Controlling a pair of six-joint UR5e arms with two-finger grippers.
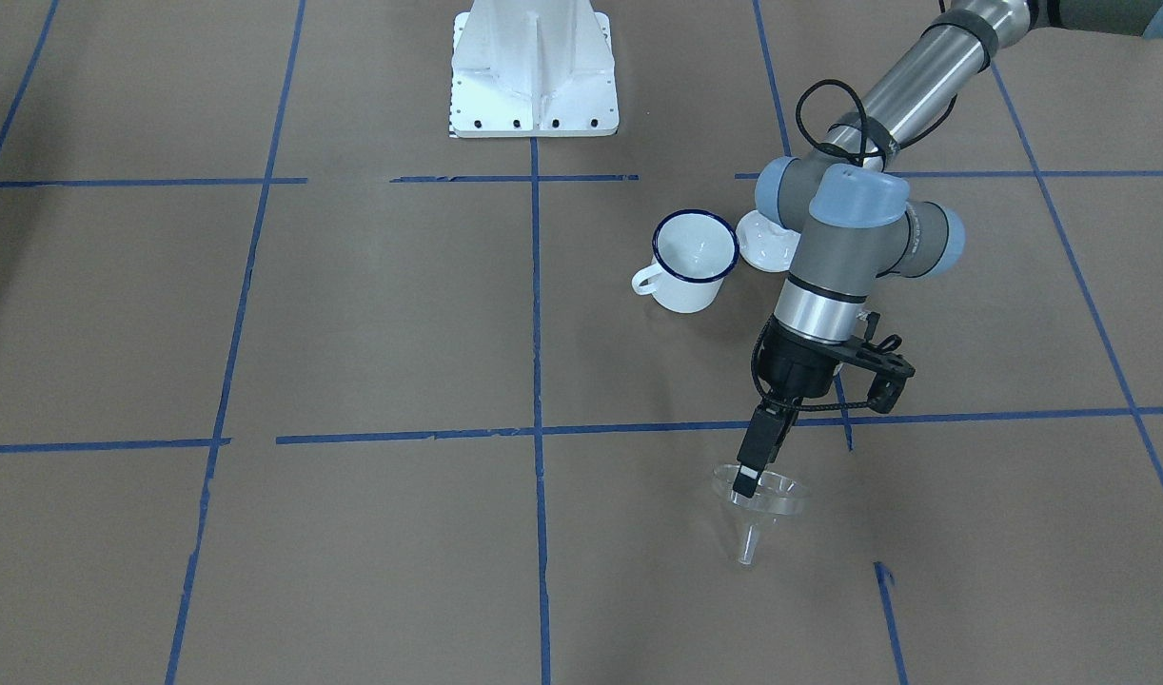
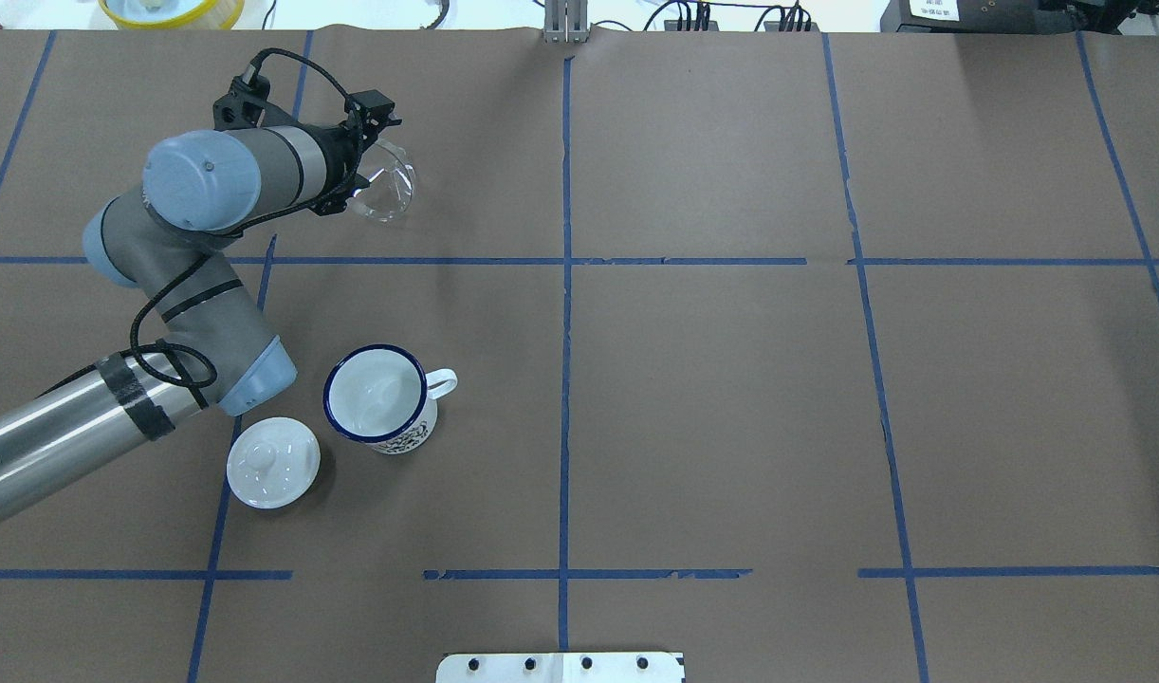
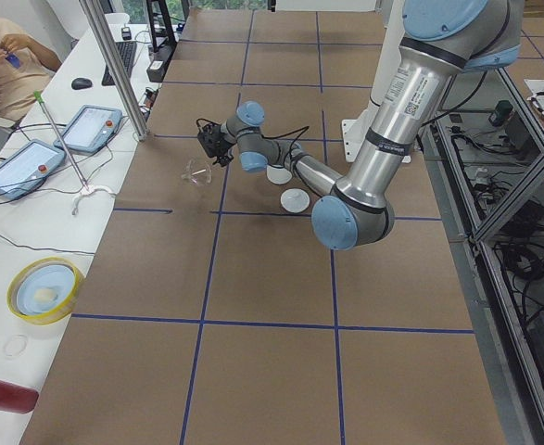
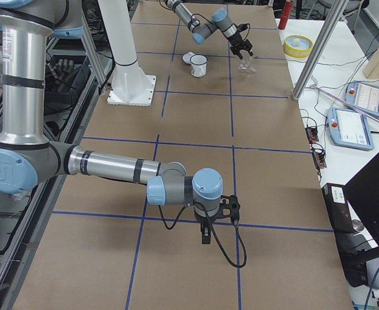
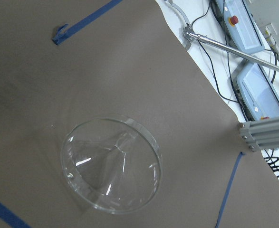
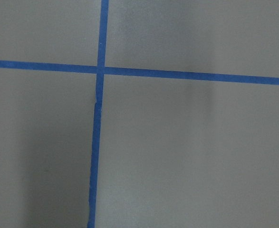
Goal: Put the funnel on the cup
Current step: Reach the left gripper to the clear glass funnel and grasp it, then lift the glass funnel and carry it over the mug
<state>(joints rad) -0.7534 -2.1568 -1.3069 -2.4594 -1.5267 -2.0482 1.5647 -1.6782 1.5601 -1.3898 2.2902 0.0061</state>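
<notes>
1 view, front: L fingers (image 1: 757, 443) closing around funnel (image 1: 779, 496) rim

A robotics lab: brown paper gridded with blue tape (image 2: 565, 379) covers the surface (image 2: 712, 398), a white arm pedestal (image 1: 534, 71) is bolted to it, and at ten o'clock in the left-side view control tablets (image 3: 91, 128) lie on a bench (image 3: 31, 222) beside a seated operator (image 3: 3, 65).
</notes>
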